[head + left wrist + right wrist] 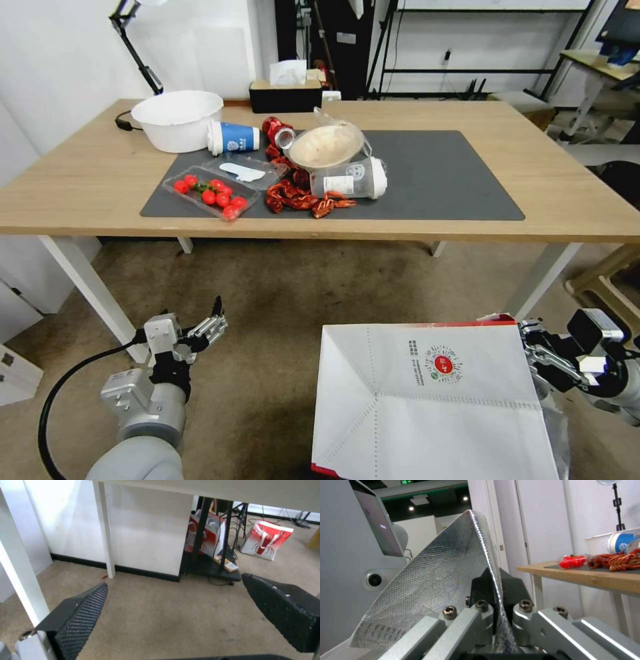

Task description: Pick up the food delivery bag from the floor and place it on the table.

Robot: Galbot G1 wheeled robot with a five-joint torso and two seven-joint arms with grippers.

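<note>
Lift stage: right gripper fingers clamped on foil-lined rim of food delivery bag, low before tabletop; left gripper fingers spread, empty. Next: raising bag above tabletop edge.

**Little that can be read**

No word or number can be made out with certainty anywhere.

The food delivery bag carries a small round red logo ringed with coloured dots on its white face, with a few lines of tiny dark print beside it; the characters are too small to read.

On the counter, the blue paper cup lying on its side bears a white round emblem, unreadable. The clear plastic cup has a white sticker label whose print is too fine to read.

In the right wrist view, a green lit sign glows near the ceiling, its characters illegible.
</note>
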